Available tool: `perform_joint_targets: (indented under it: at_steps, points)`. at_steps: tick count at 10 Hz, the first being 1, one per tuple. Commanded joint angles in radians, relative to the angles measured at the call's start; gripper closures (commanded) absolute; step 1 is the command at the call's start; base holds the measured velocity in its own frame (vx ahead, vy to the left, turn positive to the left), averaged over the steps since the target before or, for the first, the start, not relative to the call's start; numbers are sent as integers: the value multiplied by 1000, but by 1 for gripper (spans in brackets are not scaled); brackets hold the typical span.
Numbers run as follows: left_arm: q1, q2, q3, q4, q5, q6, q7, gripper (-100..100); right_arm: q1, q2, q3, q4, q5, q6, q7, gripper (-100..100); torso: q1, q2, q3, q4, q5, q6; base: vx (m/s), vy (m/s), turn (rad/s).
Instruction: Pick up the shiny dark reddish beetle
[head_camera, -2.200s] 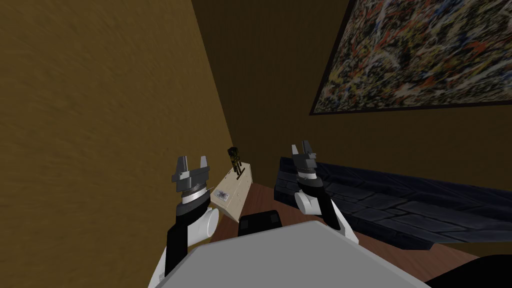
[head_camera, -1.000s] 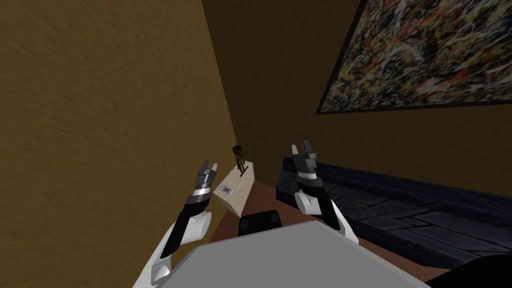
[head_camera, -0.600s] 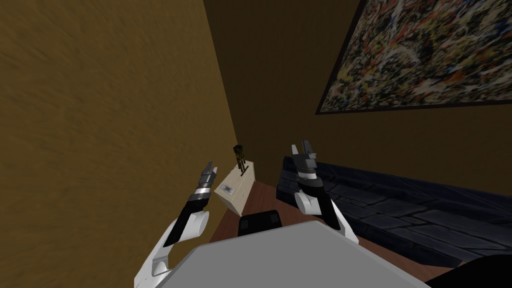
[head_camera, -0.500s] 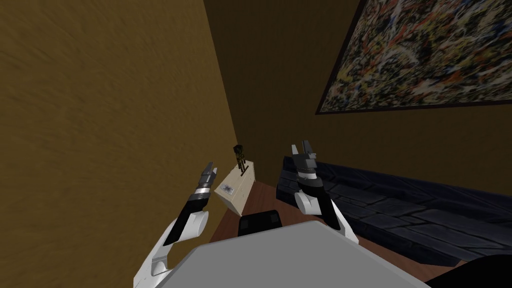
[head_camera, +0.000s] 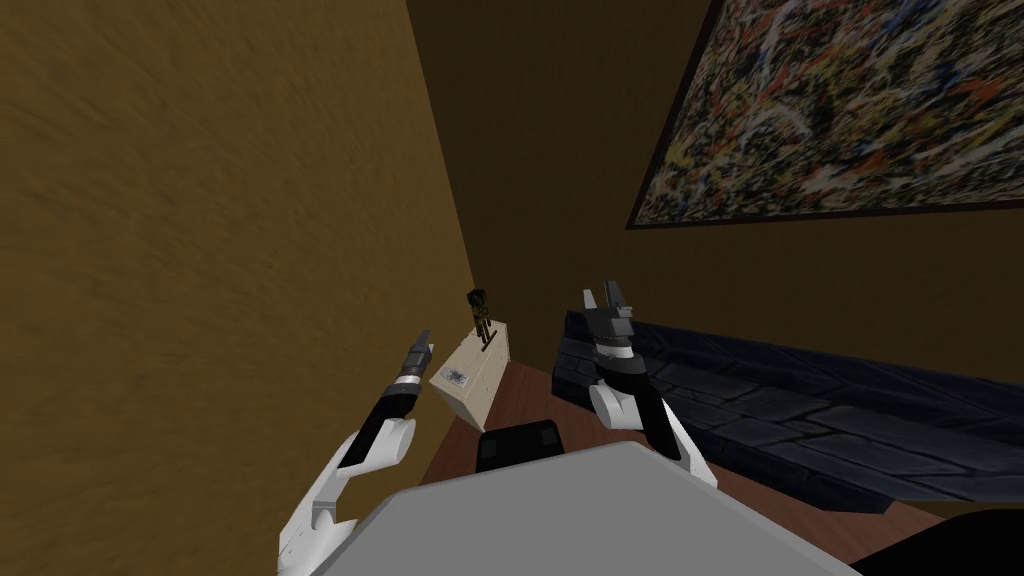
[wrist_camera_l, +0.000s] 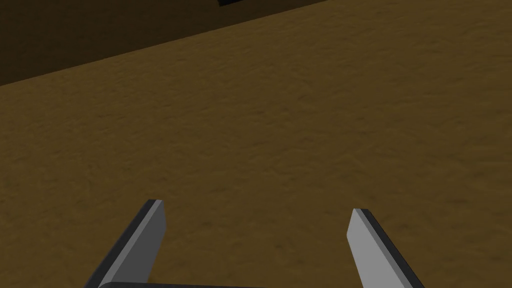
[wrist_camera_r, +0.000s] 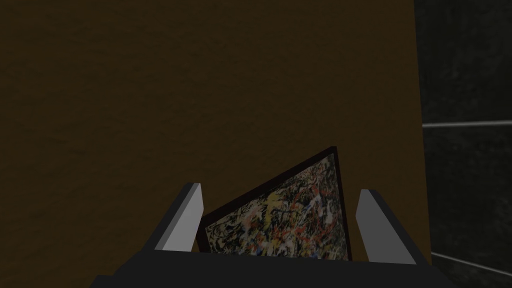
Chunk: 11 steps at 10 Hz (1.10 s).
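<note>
Step in hand: the approach. Nothing is held, and we judge the pick to be barely begun.
Beetle: we cannot pick it out for sure. No dark reddish thing is large enough to read.
Likely place: the pale cabinet (head_camera: 478, 372) in the corner ahead, between the brown wall (head_camera: 200, 250) and the dark sofa (head_camera: 760, 400).
On the cabinet: a dark upright figure (head_camera: 480, 305) at the far end and a small pale patch with dark marks (head_camera: 453, 378) at the near end. Which of the two is the beetle is too small to tell.
Left gripper (head_camera: 422, 340): stretched forward, just beside the cabinet's near left edge and close to the patch. Its wrist view shows the two blades standing wide apart with nothing between them, aimed at the flat brown wall and not at the cabinet top.
Right gripper (head_camera: 603, 292): raised near the end of the sofa, well apart from the cabinet, blades spread and empty, pointing at the painting (head_camera: 850, 110).
Next move calls for: turning the left wrist away from the wall and down onto the cabinet top, so that its camera shows what lies there, and then settling which thing to take.
Care: the wall is close on the left, so there is little room to swing. The figure stands tall and narrow and looks easy to knock.
</note>
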Motion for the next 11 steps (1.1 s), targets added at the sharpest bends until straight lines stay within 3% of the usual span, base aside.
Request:
perform_joint_targets:
  at_steps: [1,8,9,11]
  points:
    - [-25,21,10,50,22,50,-24,-100,0,0,0,0,0,0,0,0,0,0,0,0,0,0,-30,34,-108]
    - [-92,61,29,244,68,201,-66,-100,0,0,0,0,0,0,0,0,1,1,0,0,0,0,-27,29,-76]
    - [-116,74,33,270,84,241,-79,-100,0,0,0,0,0,0,0,0,1,0,0,0,0,0,-30,37,-158]
    - [-116,74,33,303,84,245,-79,-100,0,0,0,0,0,0,0,0,1,0,0,0,0,-1,-16,22,-25]
